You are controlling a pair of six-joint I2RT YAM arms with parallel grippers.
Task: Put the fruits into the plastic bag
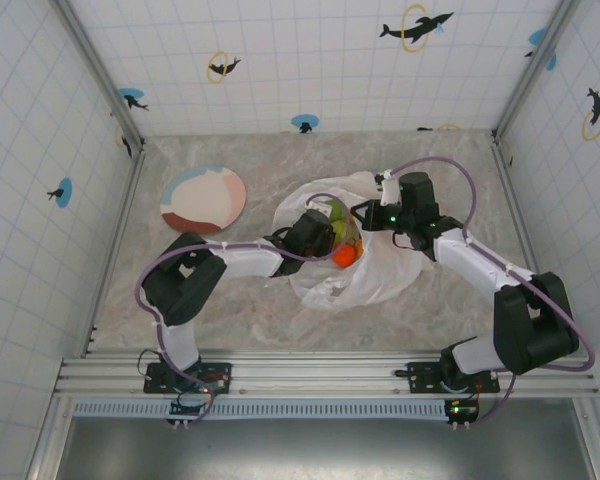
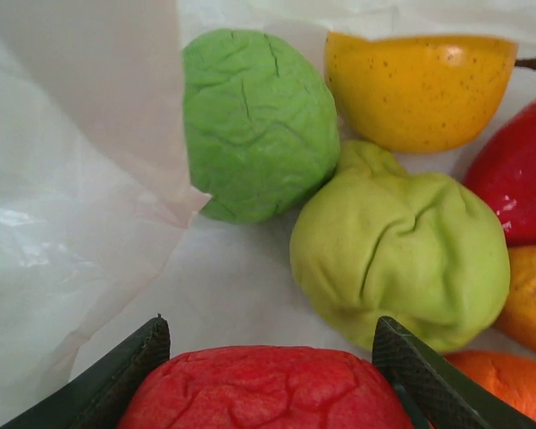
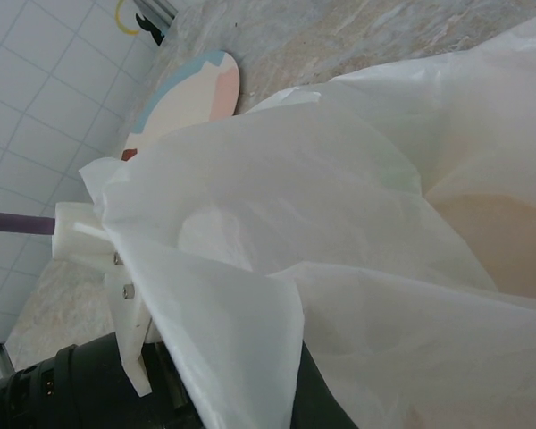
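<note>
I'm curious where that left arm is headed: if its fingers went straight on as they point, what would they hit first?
Holding a red fruit, the left fingers point into the plastic bag. Likely first contact is the light green fruit, just ahead and slightly right, though depth is unclear.

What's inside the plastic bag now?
Dark green fruit, light green fruit, yellow pear, red fruit, two orange fruits; second red fruit between left gripper's fingers. The plastic bag's folds hide the rest.
</note>
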